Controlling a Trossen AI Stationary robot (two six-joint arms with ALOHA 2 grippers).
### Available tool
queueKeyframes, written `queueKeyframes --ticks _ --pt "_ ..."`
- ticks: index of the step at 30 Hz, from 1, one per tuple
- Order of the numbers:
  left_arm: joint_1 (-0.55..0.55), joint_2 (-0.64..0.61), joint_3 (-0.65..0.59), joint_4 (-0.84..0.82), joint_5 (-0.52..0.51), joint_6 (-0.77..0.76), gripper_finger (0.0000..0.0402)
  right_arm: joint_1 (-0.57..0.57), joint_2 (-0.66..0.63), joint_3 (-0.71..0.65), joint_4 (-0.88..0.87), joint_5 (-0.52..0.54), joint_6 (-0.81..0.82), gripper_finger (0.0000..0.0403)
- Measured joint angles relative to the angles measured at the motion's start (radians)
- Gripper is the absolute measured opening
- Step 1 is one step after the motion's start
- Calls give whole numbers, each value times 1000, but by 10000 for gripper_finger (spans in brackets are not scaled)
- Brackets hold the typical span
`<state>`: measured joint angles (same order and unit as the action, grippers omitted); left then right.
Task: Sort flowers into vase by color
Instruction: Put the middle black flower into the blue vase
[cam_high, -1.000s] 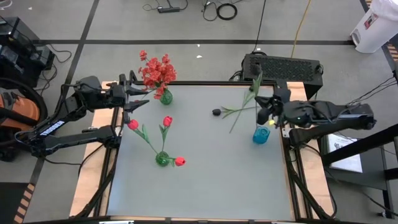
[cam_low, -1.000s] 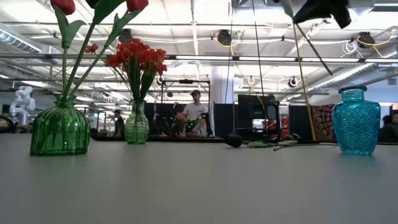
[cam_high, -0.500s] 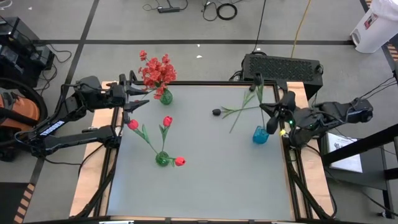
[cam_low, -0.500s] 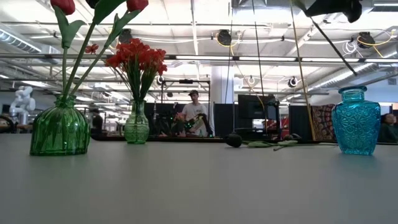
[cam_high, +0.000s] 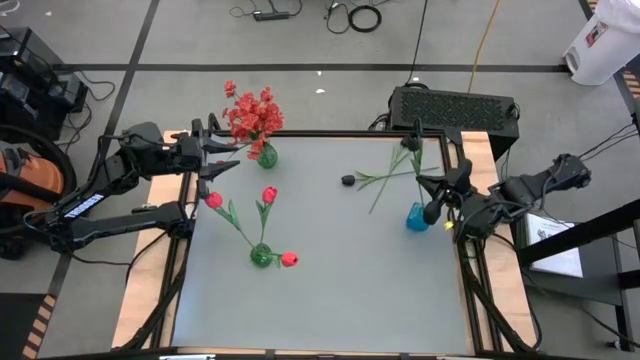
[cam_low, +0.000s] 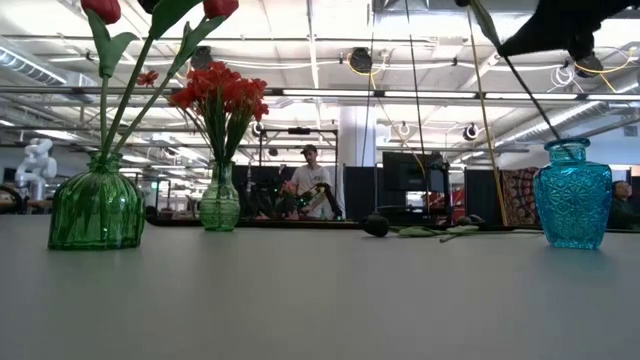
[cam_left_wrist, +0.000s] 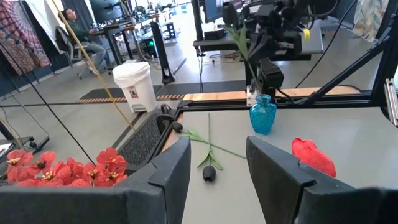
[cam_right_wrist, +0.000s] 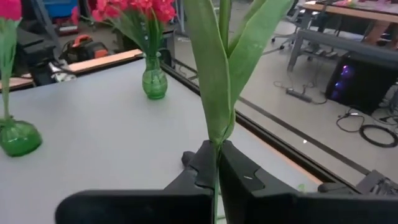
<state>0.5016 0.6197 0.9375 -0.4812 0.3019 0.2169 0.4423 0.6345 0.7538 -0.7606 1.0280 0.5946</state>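
A green-stemmed flower (cam_right_wrist: 219, 74) is clamped between the right gripper (cam_high: 436, 200) fingers above the blue vase (cam_high: 419, 217) at the frame's right, while the left gripper (cam_high: 222, 160) is held open at the desk (cam_high: 340, 280) upper left.

I see open table (cam_high: 340, 280) along the near edge, while the green vase (cam_high: 261, 256), blue vase (cam_high: 418, 217) and loose black flower (cam_high: 349, 180) crowd the rest.

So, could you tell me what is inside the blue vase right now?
A green stem held by the right gripper slants into the blue vase mouth. The patterned glass hides how deep it goes.
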Motion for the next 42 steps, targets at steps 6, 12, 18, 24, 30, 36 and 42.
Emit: queueKeyframes --ticks 6,12,18,24,30,36,42 --pt "0 0 0 0 0 0 164 46 -8 -66 16 73 66 0" --pt "0 0 0 0 0 0 164 109 -8 -126 15 107 160 0" --pt "0 0 0 0 0 0 164 190 -7 -134 14 122 217 0" --pt "0 0 0 0 0 0 164 308 -7 -135 -1 228 263 0" --pt "0 0 0 0 0 0 164 406 -4 -196 1 311 357 0" --pt "0 0 0 0 0 0 164 451 -2 -299 10 396 490 0" --pt "0 0 0 0 0 0 164 452 -2 -326 12 416 511 0"
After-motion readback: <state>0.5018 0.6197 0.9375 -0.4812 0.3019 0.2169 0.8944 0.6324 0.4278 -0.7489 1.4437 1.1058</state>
